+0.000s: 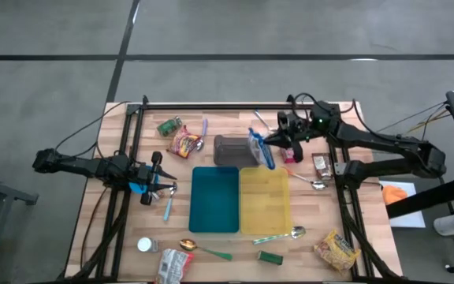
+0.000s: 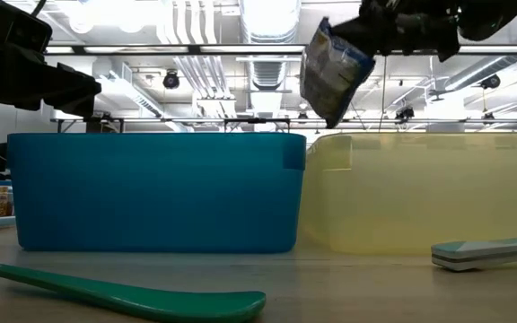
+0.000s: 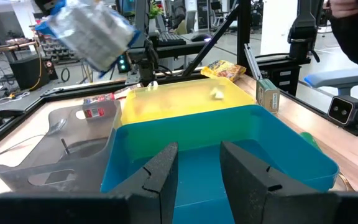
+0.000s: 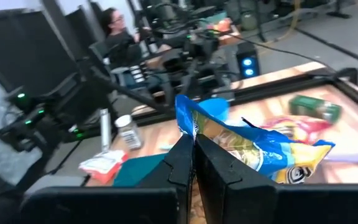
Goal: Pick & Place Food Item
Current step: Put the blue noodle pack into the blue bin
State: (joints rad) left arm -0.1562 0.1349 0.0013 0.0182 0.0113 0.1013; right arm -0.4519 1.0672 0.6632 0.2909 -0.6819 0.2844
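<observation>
A blue and silver snack bag [image 1: 260,148] hangs in the air over the far edge of the yellow bin [image 1: 278,211], beside the grey bin [image 1: 228,150]. My right gripper [image 1: 278,140] is shut on it; the low view shows the bag [image 2: 330,72] high above the yellow bin [image 2: 420,193]. The teal bin [image 1: 214,200] sits left of the yellow one. My left gripper [image 3: 197,165] waits open at the table's left side, facing the teal bin [image 3: 229,134], with nothing between its fingers. My right gripper pinches one end edge of the bag [image 4: 199,132] between its two shut fingers [image 4: 182,158]. The fingers come level from the table's right side. The bag [image 2: 328,85] is lifted clear and hangs tilted, down and away from the fingers.
A red snack packet [image 1: 186,143] and a green packet [image 1: 169,126] lie at the far left. Spoons [image 1: 203,250], a yellow snack bag [image 1: 337,251], a small green box [image 1: 271,256] and a silver packet [image 1: 174,267] lie near the front. A person [image 4: 114,25] sits beyond the table.
</observation>
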